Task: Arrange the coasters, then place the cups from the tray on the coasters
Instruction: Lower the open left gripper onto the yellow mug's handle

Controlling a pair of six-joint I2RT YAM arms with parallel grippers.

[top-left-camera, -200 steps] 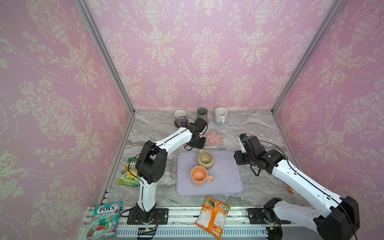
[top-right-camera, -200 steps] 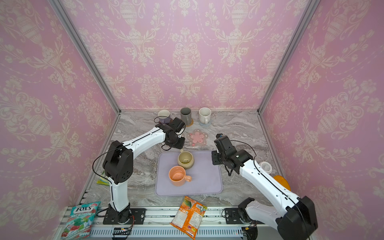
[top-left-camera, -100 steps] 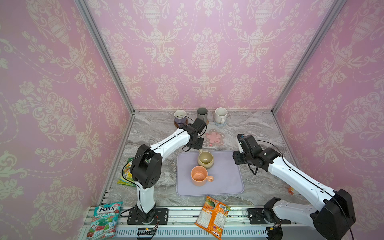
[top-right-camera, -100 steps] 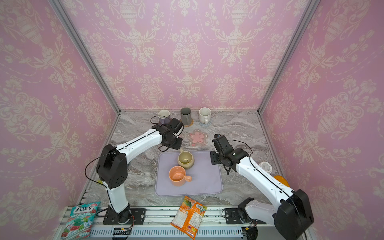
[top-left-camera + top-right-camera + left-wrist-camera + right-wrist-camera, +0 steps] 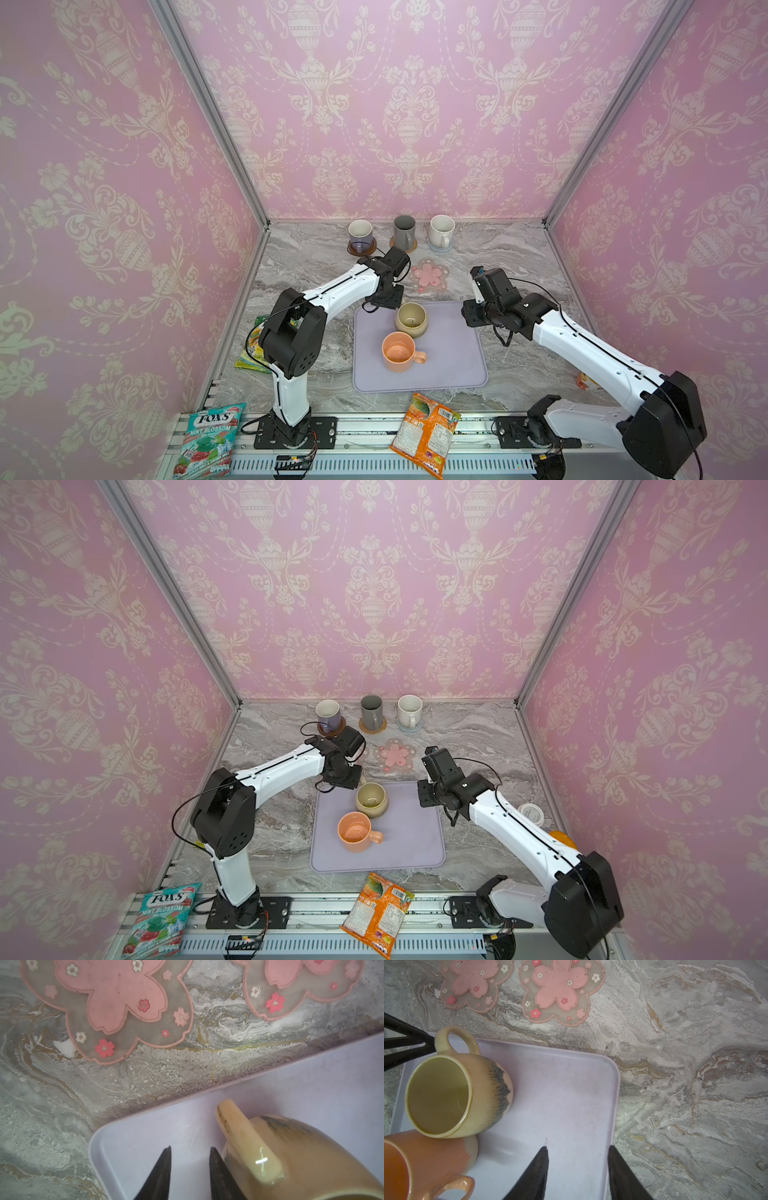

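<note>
Left fingers (image 5: 161, 1169) a bit apart, nothing btwn, right by handle of beige mug (image 5: 311, 1157) on tray (image 5: 145, 1126). Right fingers (image 5: 537, 1169) wider, empty, over tray corner. Peach mug (image 5: 399, 351) on tray too.

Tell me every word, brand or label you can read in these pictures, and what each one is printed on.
"FOX'S": on the teal plastic sweets bag at the front left.
"MINT BLOSSOM": on the same bag, just under the brand; the smaller print below it is too blurred to read.
Orange foil snack packet: a barcode and fine print, too small to read.
White round lid: faint marks, unreadable.
Yellow-green packet: partly hidden, and its print is blurred.
</note>
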